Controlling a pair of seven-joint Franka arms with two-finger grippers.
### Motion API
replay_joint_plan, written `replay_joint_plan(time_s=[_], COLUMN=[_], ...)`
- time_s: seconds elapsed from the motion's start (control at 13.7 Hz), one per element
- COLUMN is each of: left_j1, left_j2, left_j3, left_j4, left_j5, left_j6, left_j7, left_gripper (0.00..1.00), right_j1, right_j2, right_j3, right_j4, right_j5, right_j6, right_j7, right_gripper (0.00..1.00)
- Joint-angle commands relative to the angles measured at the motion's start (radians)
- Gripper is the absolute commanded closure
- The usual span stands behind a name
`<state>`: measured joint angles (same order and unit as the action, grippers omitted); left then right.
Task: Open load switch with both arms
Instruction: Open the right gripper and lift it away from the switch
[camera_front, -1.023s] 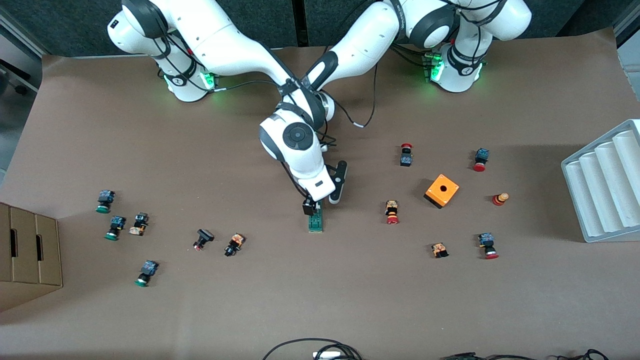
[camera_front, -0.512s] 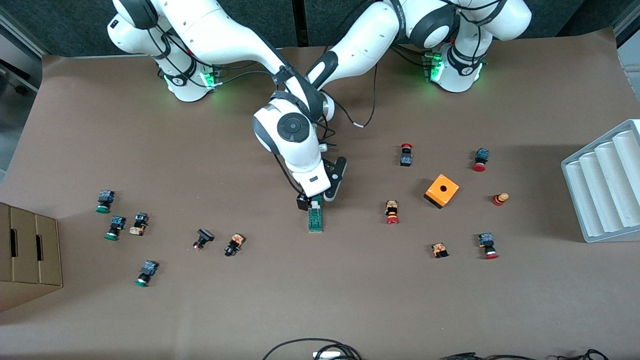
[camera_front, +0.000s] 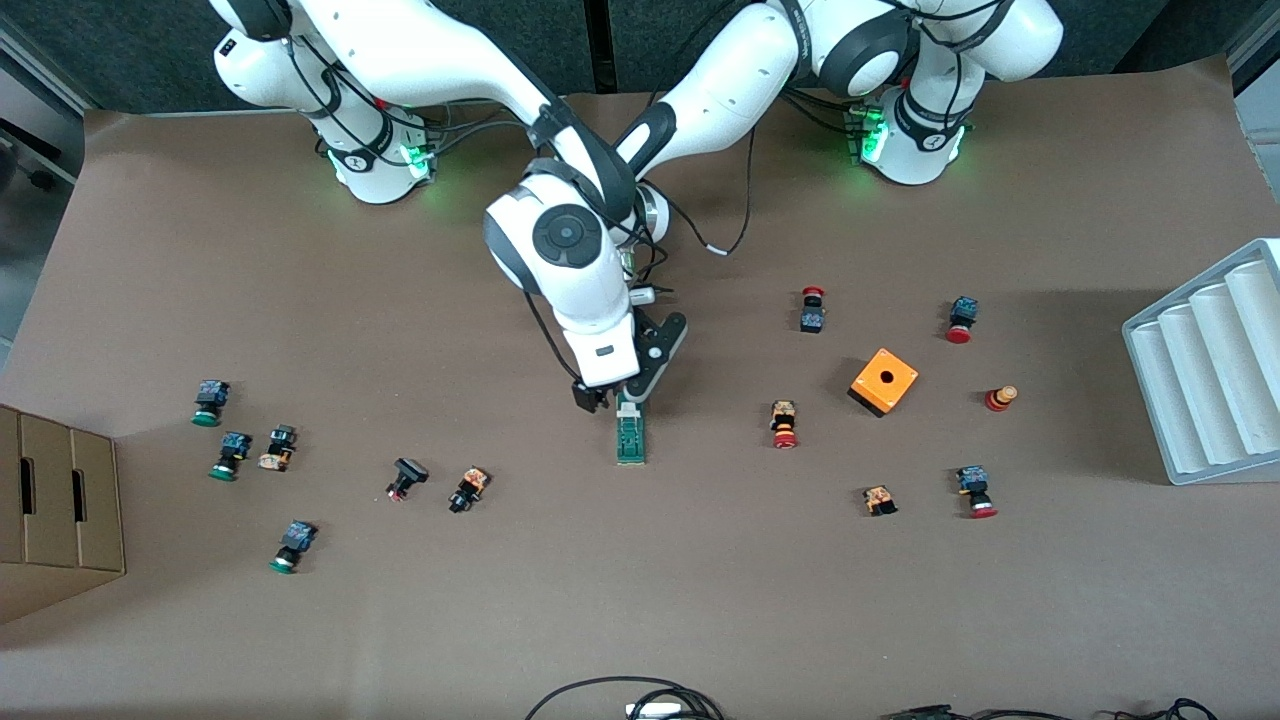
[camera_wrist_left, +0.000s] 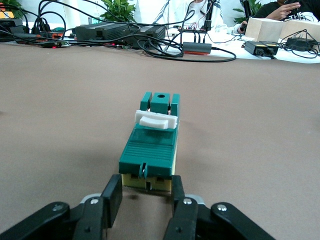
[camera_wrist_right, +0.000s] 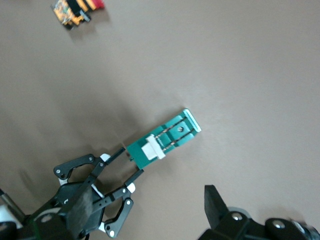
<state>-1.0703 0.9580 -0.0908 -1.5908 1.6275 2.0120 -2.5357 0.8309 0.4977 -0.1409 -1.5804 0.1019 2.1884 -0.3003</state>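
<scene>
The load switch (camera_front: 630, 438) lies flat on the brown counter (camera_front: 700, 600) near its middle, between the two scattered groups of push buttons and nearer the front camera than both arms' bases. It is a narrow dark green plastic block with a ribbed top, a pale yellowish base layer and a small white lever (camera_wrist_left: 158, 119) set crosswise on its upper face.

The left tool (camera_wrist_left: 142, 197) sits low at the end of the block that points toward the bases, its black fingers (camera_wrist_left: 111, 196) pinched narrowly on that end, so the body looks pinned to the counter. The right tool (camera_front: 597, 397) hangs well above that same end, its jaws spread wide and holding nothing; only one of its dark fingers (camera_wrist_right: 216, 205) shows in its own wrist view.

As I judge it, the step in hand is for the right tool to withdraw from the block, with the left about to let go. Doing it well means:
- keeping the left grip level as it opens, since smooth plastic may slide on the matte paper-like covering;
- lifting the right finger clear of the lever's edge;
- backing the left fingers off along the block's length, not sideways, to avoid twisting it.
</scene>
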Motion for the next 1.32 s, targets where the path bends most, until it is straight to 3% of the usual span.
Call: replay_joint_plan(time_s=[0.0,0.73,1.24], left_j1=[-0.005,-0.005,0.000], left_j2=[0.013,0.014,0.013], left_j3=[0.006,0.008,0.008], left_j4=[0.006,0.006,0.008], left_j5=[-0.009,-0.005,0.009], left_j6=[-0.010,-0.009,-0.004], left_j7=[-0.008,-0.009,-0.009], left_gripper=[0.54,0.42,0.43], right_j1=[-0.044,-0.166,-0.257], right_j2=[-0.045,-0.123,-0.182], right_j3=[0.004,0.003,0.000], right_j4=[0.006,0.017,0.017], right_j5=[0.080,0.104,0.104], right_j6=[-0.065,-0.168,-0.283], right_j7=[0.013,0.068,0.131], right_gripper=[0.00,0.00,0.00])
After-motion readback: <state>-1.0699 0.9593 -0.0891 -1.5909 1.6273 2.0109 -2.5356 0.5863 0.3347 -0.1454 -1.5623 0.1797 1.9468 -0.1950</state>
